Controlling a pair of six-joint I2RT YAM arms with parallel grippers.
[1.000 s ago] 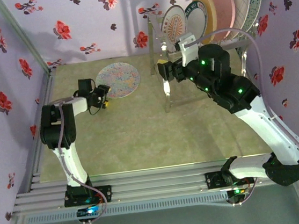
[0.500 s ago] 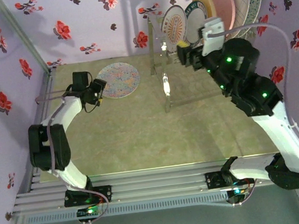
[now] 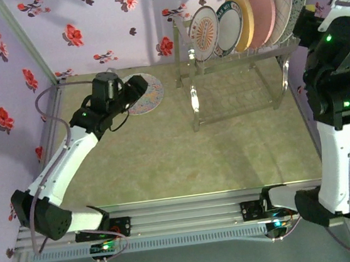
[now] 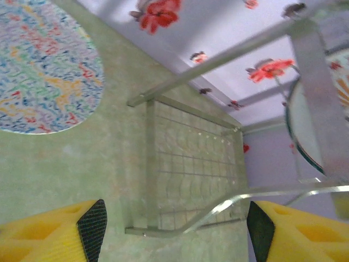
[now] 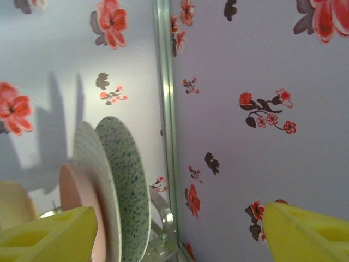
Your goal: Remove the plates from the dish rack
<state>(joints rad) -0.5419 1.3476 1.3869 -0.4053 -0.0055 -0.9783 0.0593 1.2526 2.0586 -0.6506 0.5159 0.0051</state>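
Now, six colourful plates (image 3: 253, 11) upright in dish rack (image 3: 242, 57), left gripper (image 4: 174, 221), right gripper (image 5: 177, 224) splayed

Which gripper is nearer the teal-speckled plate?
Right: the right gripper hangs beside the teal-speckled plate; the left gripper is far off, beyond the other end of the dish rack.

The plates (image 3: 261, 8) are orange-sunburst, green-rimmed, yellow, pink, grey-gridded and teal-speckled; the wall (image 3: 105, 22) lilac, red-flowered.
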